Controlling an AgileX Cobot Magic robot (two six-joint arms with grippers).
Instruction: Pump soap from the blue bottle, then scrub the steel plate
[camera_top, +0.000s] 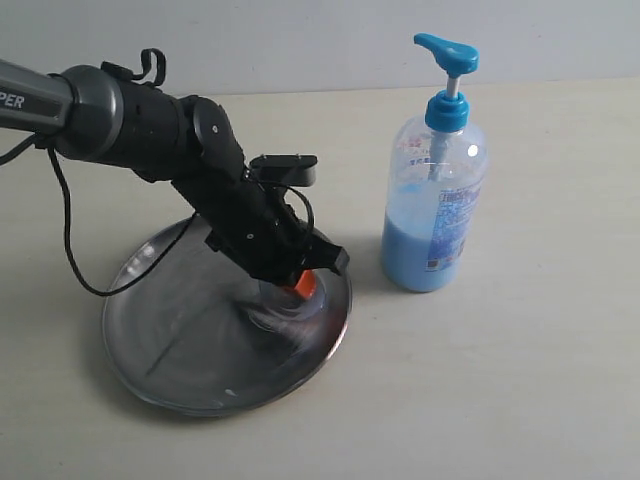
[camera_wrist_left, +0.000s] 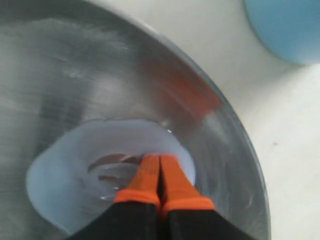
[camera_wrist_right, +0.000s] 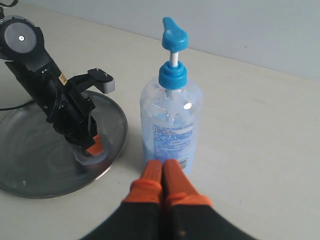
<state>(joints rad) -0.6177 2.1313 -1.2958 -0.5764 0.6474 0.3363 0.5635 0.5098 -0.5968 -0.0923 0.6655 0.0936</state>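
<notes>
Exterior view, read left to right. The steel plate (camera_top: 170, 350) lies flat on the worktop (camera_top: 520, 380), left of centre. The left arm enters from the left edge and slopes steeply down over the plate, wrist bent. The left hand (camera_top: 303, 285) points at the plate's right part, near the rim on the bottle side.

Left wrist view: the two orange fingers are pressed together with nothing between them. Their tips stand in a pale blue puddle of soap (camera_wrist_left: 55, 175) on the plate floor, and the puddle is streaked.

The blue bottle (camera_top: 435, 210) stands upright on the worktop just beside the plate's right rim, not touching it. Its pump head is up and its lower half is filled.

The right hand (camera_wrist_right: 161, 175) is out of the exterior view. The right wrist view shows its fingers closed and empty, aimed at the bottle from near it.

Judgement: with soap on the plate, pumping looks done and scrubbing is the step in hand. The next move calls for the tips to stay on the steel and sweep the soap leftward across the bare surface. Pressure should be light, since nothing holds the plate and it could slide.
</notes>
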